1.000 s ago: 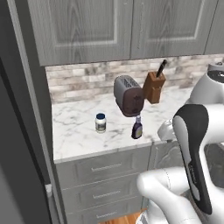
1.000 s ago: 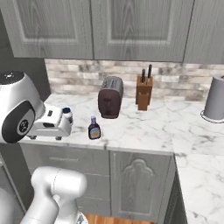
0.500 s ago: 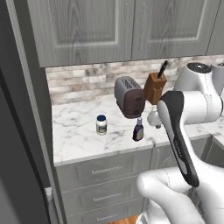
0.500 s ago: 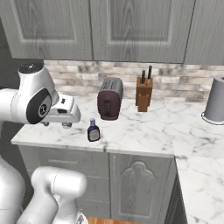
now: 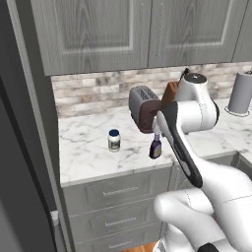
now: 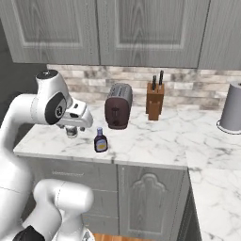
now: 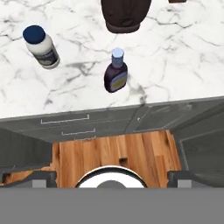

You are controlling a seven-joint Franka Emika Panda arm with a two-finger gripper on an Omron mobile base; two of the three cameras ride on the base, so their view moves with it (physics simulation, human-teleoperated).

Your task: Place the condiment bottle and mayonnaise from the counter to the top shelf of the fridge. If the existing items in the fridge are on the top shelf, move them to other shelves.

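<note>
The gripper (image 6: 71, 131) hangs under the white arm's wrist above the counter (image 6: 155, 141), seen from the right base camera; its fingers are lost against the arm, so it cannot be told whether they are spread or pressed together. From the hand camera, which looks straight down, the condiment bottle (image 7: 116, 72) stands upright just above centre: a small dark purple bottle with a pale cap and a yellow label, near the front edge of the white, grey-veined marble. The mayonnaise (image 7: 41, 46), a squat white jar with a dark blue screw lid, stands well apart from the bottle at about ten o'clock. At twelve o'clock the rounded dark brown toaster (image 7: 126, 14) is cut off by the top edge. Below the marble run grey drawers (image 7: 65, 127) with thin bar handles, then wood flooring. In the left base view the arm hides part of the toaster and the knife block (image 5: 171, 91) behind it
</note>
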